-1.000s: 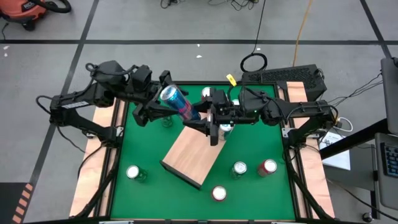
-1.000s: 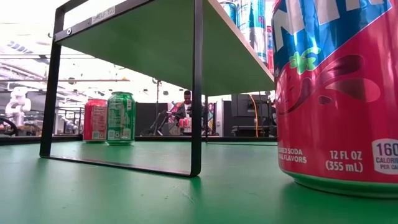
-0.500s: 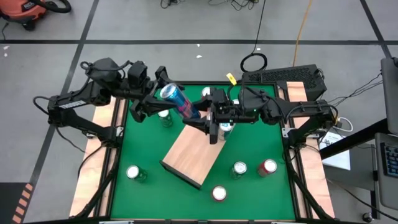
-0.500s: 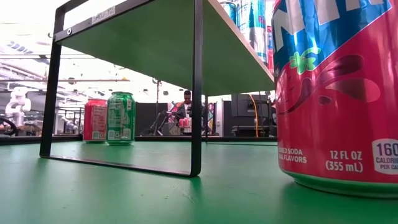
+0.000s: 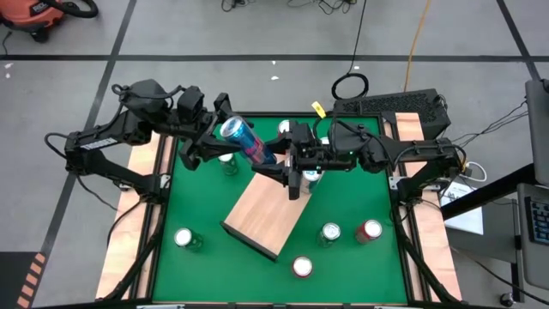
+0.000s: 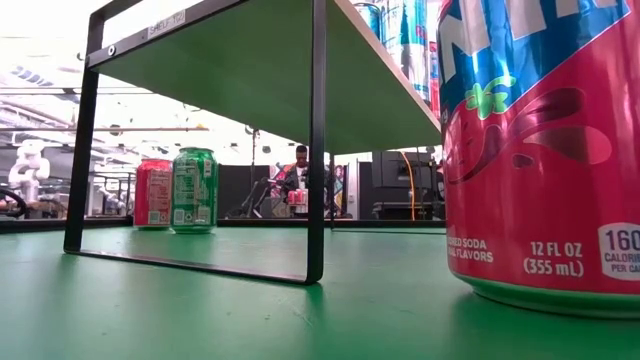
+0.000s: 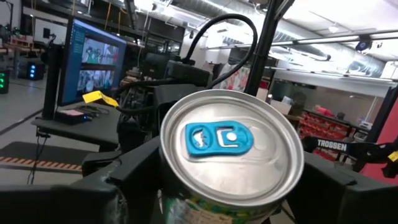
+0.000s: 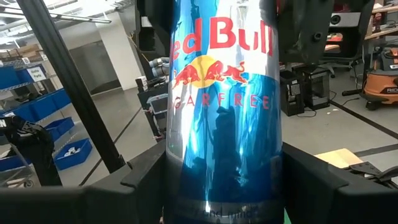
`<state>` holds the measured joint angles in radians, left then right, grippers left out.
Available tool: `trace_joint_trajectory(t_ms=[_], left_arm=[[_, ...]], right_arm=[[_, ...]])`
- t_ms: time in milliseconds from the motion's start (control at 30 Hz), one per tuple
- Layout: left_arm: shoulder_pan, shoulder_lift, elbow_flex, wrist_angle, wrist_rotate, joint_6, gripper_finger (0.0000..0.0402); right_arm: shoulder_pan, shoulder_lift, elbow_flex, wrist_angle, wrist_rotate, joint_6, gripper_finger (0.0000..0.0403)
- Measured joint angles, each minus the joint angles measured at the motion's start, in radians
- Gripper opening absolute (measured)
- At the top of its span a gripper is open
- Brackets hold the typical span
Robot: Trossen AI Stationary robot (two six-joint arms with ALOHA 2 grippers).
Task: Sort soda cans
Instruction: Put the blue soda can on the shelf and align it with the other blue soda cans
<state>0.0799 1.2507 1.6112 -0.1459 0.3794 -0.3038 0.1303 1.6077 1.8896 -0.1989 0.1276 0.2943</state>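
blue can (image 5: 246, 141), tilted, gripped by both jaws

Blue can (image 8: 222, 118): "Red Bull", "FREE". Red can (image 6: 545, 150): "12 FL OZ (355 mL)".

blue can (image 8: 222, 124): glossy metal | board (image 5: 264, 213): matt wood | table (image 5: 206, 206): green felt

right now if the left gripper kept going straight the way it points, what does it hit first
Probably the right gripper: the left gripper points toward it along the blue can, which the right one also grips. Depth is hard to judge from above.
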Motion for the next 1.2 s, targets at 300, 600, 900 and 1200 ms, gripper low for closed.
trace_joint_trajectory(t_ms=[300,600,900,1200], left_arm=[[0.000,0.000,0.000,-0.004,0.002,0.013,0.0235],[0.013,-0.016,0.000,-0.076,0.004,0.016,0.0239],[0.013,-0.048,-0.002,-0.170,0.000,0.070,0.0239],[0.012,-0.055,-0.002,-0.220,0.002,0.085,0.0239]], right_arm=[[0.000,0.000,0.000,0.000,0.012,-0.003,0.0241],[0.003,0.000,0.000,-0.035,0.088,0.004,0.0290],[0.003,0.000,0.000,-0.124,0.108,0.087,0.0322],[0.009,-0.004,0.000,-0.277,0.107,0.165,0.0322]])
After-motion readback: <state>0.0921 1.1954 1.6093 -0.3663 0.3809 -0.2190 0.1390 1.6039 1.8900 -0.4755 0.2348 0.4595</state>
